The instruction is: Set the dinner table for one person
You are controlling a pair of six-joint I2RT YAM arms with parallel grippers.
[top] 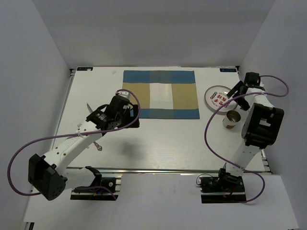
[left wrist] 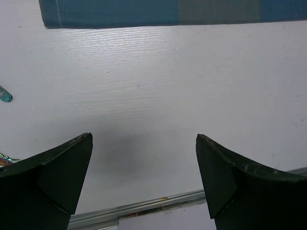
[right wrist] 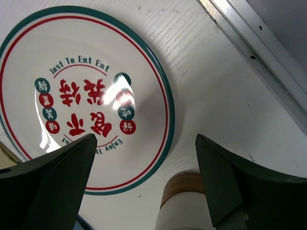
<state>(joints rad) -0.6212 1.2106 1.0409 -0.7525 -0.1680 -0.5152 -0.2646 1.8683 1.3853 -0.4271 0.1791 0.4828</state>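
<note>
The dinner table [top: 158, 143] is a large white top. A blue-and-tan placemat [top: 159, 94] lies at its back middle. A round plate [top: 218, 99] with red and green print lies at the right, and a cup [top: 231, 120] stands just in front of it. My right gripper [top: 236, 92] hangs open and empty over the plate's right edge. In the right wrist view the plate [right wrist: 86, 96] and the cup [right wrist: 187, 201] lie under the open gripper [right wrist: 146, 139]. My left gripper [top: 132, 117] is open and empty over bare table [left wrist: 144, 86], near the placemat's front left corner [left wrist: 144, 12].
A knife [top: 89, 107] lies on the table to the left of my left arm. Another small piece of cutlery [top: 98, 146] lies nearer the front, under that arm. A teal tip [left wrist: 5, 94] shows at the left edge of the left wrist view. White walls stand close on three sides.
</note>
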